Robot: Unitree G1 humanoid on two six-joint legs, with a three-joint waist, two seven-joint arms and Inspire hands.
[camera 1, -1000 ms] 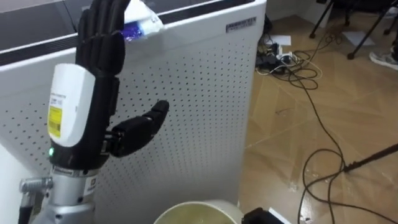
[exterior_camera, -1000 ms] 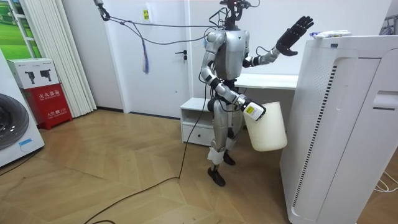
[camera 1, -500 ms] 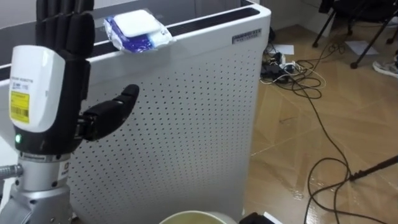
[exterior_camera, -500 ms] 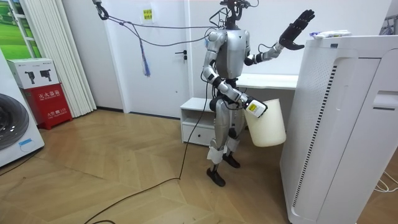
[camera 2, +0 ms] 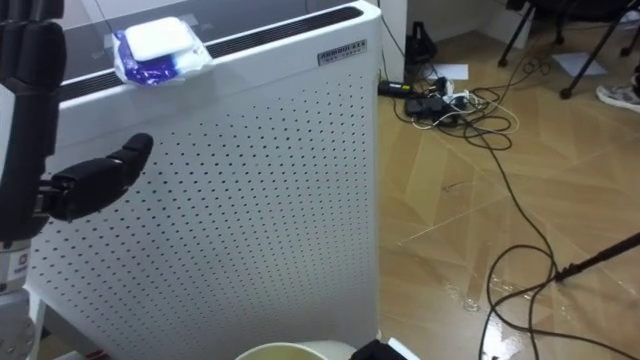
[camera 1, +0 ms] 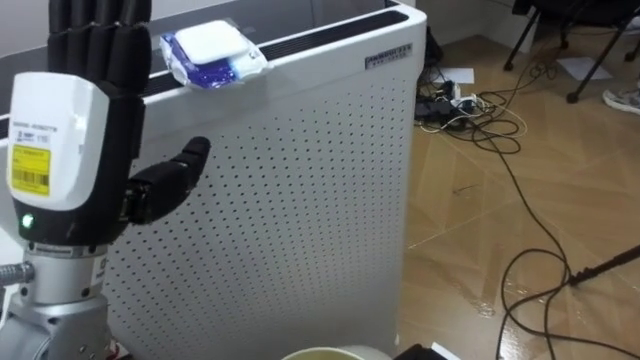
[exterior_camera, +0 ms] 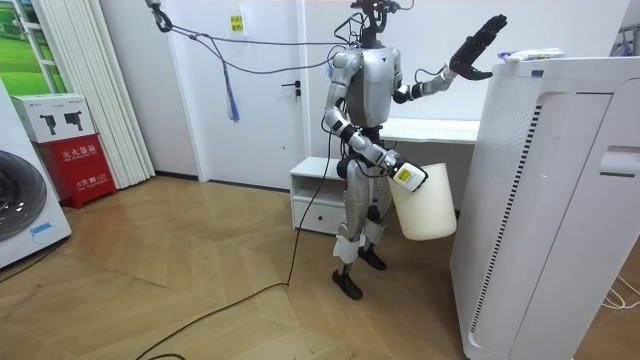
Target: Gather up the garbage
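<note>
Left hand (camera 1: 95, 90) is raised in front of the head camera with its back toward the lens. Its fingers (camera 1: 100, 40) are straight and point upward, its thumb juts out to the side, and it grasps nothing. It hangs beside the top edge of a tall white perforated cabinet (camera 1: 290, 190), apart from it.

The garbage (camera 1: 210, 52), a crumpled blue and white packet, lies on the cabinet's top near its front edge. It sits just past the raised fingers and nothing touches it.

In the room view the robot stands upright on a wooden floor (exterior_camera: 200, 290), close to the cabinet's side, with the left arm stretched up toward the cabinet top. The right hand (exterior_camera: 405, 178) is low at the hip, against the rim of a white bucket (exterior_camera: 425, 203) that hangs tilted there. Its fingers are almost closed and hold the bucket.

Behind the robot are a low white drawer unit (exterior_camera: 315, 195) and a white worktop (exterior_camera: 430, 130). A tangle of cables (camera 1: 470, 105) lies on the floor beyond the cabinet.
</note>
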